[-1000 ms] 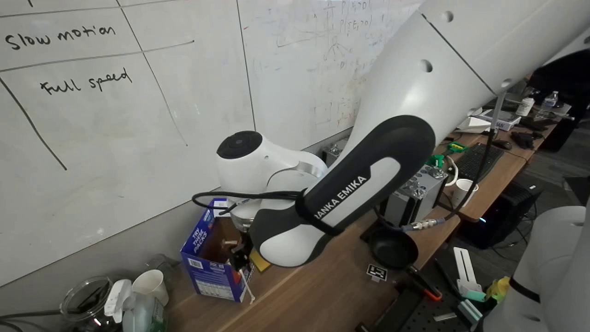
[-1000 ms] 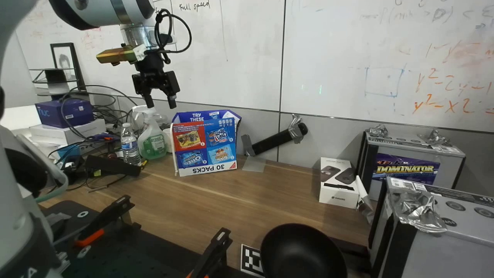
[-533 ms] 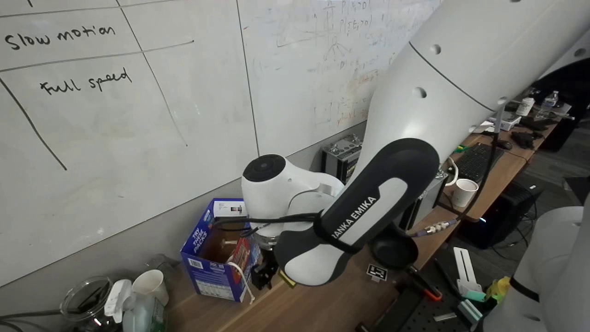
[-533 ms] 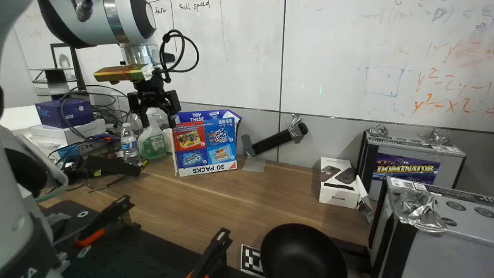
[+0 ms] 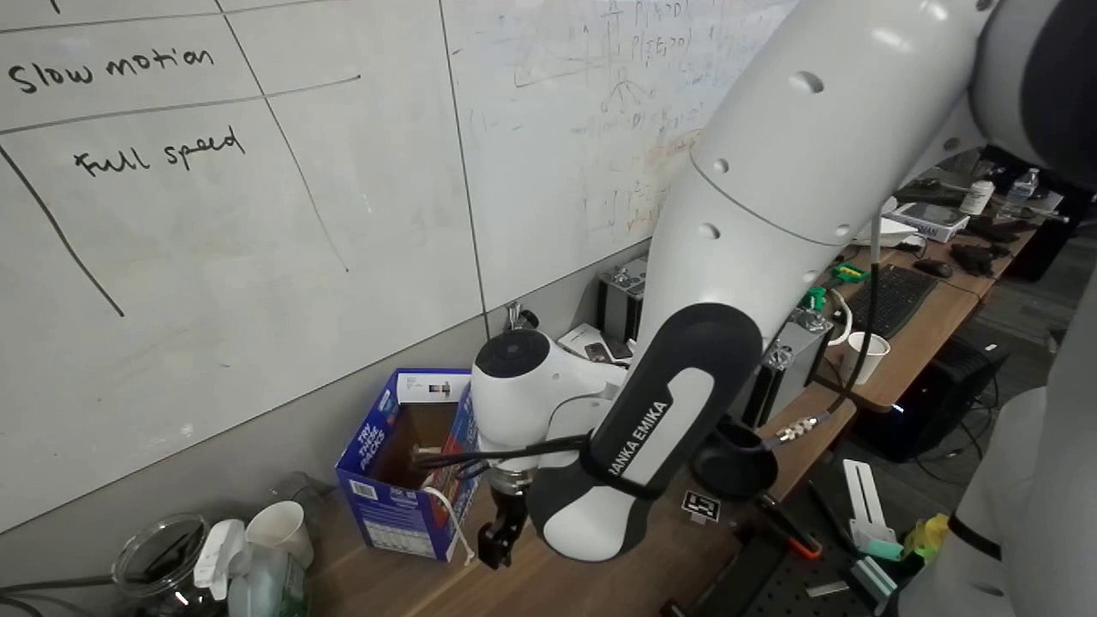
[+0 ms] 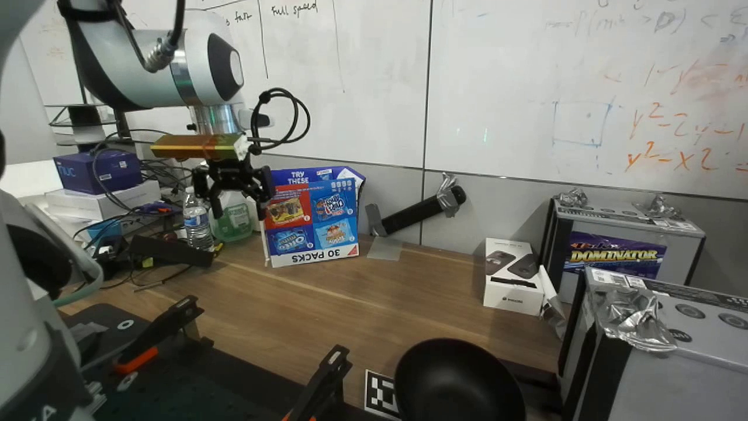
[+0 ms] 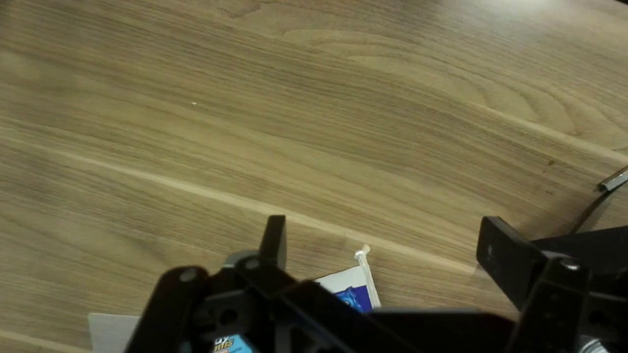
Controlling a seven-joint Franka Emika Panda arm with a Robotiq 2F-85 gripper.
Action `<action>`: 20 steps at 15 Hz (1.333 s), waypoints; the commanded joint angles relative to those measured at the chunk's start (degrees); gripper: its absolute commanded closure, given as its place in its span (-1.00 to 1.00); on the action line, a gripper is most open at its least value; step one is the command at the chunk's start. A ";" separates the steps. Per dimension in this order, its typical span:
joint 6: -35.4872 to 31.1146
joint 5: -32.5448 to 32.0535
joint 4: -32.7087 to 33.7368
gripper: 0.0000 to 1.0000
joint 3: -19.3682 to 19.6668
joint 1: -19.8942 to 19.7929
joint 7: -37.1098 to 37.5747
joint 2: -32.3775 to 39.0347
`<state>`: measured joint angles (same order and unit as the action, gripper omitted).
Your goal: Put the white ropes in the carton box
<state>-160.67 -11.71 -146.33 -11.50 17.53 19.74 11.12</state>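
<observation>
The carton box (image 5: 398, 518), blue with printed faces, stands open-topped on the table against the whiteboard wall; its snack-print face (image 6: 312, 222) shows in an exterior view. A white rope (image 5: 453, 513) hangs over the box rim and down the outside near a corner, its knotted end near the table. It also shows along the box edge in an exterior view (image 6: 265, 240) and in the wrist view (image 7: 371, 282). A small pale thing lies inside the box, too small to tell. My gripper (image 7: 385, 240) is open and empty, above the table beside the rope's corner.
A spray bottle (image 6: 232, 217), a white cup (image 5: 283, 531) and a glass jar (image 5: 160, 557) stand near the box. A black pan (image 6: 459, 380), a white phone box (image 6: 513, 280) and grey batteries (image 6: 631, 251) stand farther along. A black tube (image 6: 418, 213) is taped to the wall.
My open gripper has moved down and away from over the box to its outer side, nearer the table. The rope's hanging part and the box have not moved visibly.
</observation>
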 commanded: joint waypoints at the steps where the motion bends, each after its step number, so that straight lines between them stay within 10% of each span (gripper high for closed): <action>1: -4.02 3.07 2.98 -1.00 -0.99 -0.81 -6.88 6.35; 20: -12.84 9.22 10.30 -1.00 -11.39 -9.67 -29.46 17.25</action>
<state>-170.46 -2.44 -136.54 -21.60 9.27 -6.51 27.50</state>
